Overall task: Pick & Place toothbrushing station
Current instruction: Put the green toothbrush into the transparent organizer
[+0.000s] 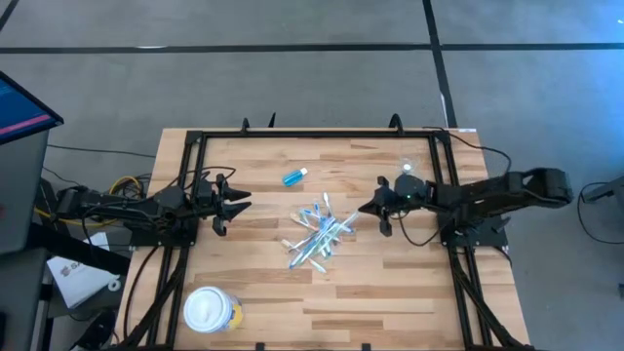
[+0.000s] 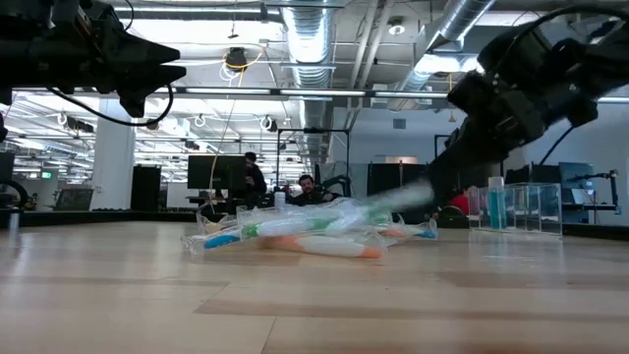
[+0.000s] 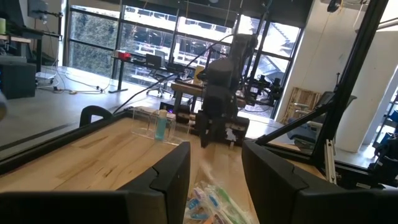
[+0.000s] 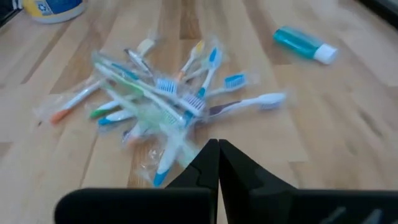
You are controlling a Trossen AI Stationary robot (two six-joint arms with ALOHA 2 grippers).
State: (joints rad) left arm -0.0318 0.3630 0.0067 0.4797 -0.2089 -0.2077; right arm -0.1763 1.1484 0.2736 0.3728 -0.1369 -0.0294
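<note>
- Since the right gripper (image 4: 217,148) is clenched on a toothbrush just beside the others (image 1: 317,237), mid-table, the pile may be scattered if pushed.
- The left gripper (image 1: 237,204), parted and empty, is parked left.
- Farther off, the tube (image 1: 294,176) could be rolled.

Grey floor (image 1: 292,24), exposed ceiling ducts (image 2: 314,39), large windows (image 3: 155,43), distant desks, seated people (image 2: 307,189)

- The toothbrushes (image 1: 316,238) lie in a loose heap at the middle of the table (image 1: 370,292), blocking the centre.
- The right gripper (image 1: 365,209), fingers closed, sits just beside the heap on the right-edge side.
- The blue tube (image 1: 294,176) lies apart, toward the far edge.
- The yellow tub (image 1: 210,311) fills the near left corner.
- Bare wood runs along the near edge.
</note>
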